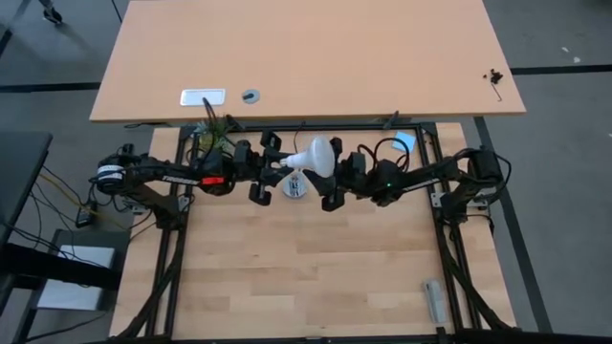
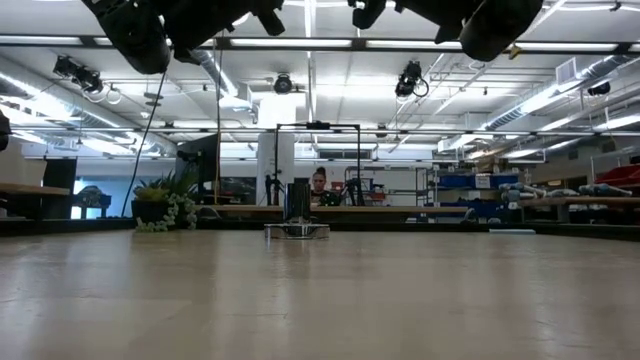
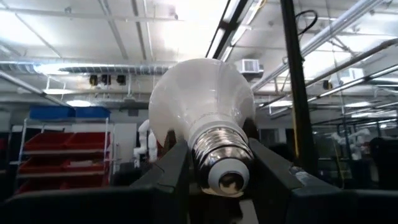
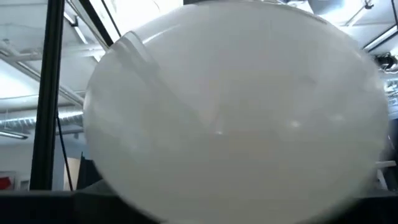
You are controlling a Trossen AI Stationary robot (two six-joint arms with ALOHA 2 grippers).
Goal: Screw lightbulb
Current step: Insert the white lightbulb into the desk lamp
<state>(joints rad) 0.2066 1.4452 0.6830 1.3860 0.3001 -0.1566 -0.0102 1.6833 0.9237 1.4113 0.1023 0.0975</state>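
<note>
High above the light wooden surface [image 1: 316, 258], the left gripper [image 3: 214, 180] has its fingers [image 3: 168, 174] clamped on the silvery screw base of the white pear-shaped lightbulb [image 1: 314, 156]. At the bulb's 3 o'clock, the right gripper [image 1: 337, 172] faces the globe, fingers spread apart around it, contact unclear.

From my right wrist camera the white pear-shaped glass lightbulb [image 4: 239, 109] fills nearly the whole picture, so I cannot see the right gripper's 2 fingers or their spacing there. In my low view both dark arms are cut off by the top edge. From above, the round silver socket disc [image 1: 295, 185] is partly covered by the bulb and the left gripper [image 1: 273, 173], too small to read.
</note>
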